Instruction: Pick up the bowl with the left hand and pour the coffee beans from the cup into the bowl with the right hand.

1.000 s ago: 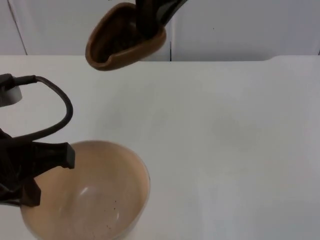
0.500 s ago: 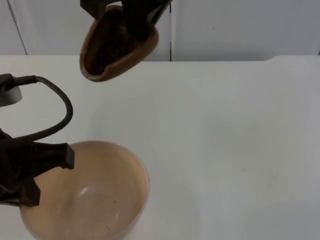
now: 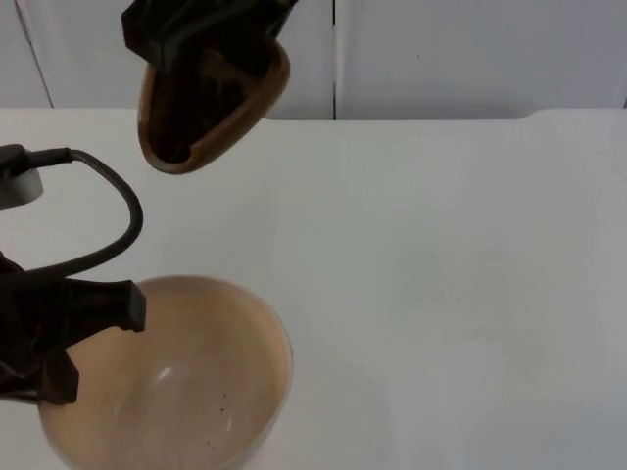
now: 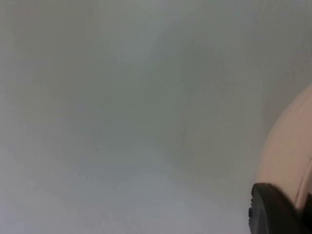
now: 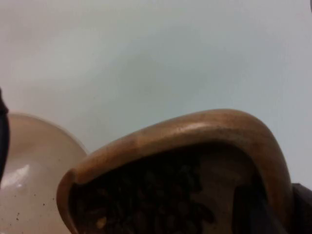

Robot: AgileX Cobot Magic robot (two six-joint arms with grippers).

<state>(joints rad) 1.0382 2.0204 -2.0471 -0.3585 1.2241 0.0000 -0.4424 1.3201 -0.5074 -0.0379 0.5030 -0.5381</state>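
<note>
The beige bowl [image 3: 186, 382] hangs above the table's near left part, and my left gripper [image 3: 73, 333] is shut on its left rim. In the left wrist view the bowl's rim [image 4: 287, 156] runs past a black fingertip [image 4: 273, 209]. High at the back left, my right gripper [image 3: 211, 44] is shut on the wooden cup [image 3: 211, 113], which is tilted with its mouth toward the bowl. Dark coffee beans [image 5: 156, 195] lie inside the cup [image 5: 195, 131], and the bowl [image 5: 29, 175] sits to the left of it in the right wrist view.
The white table top [image 3: 441, 274] stretches to the right of the bowl. The grey partition wall [image 3: 470, 49] closes off the back.
The right gripper has carried the cup leftward, tilting it further toward the bowl. The bowl and left gripper have stayed in place.
</note>
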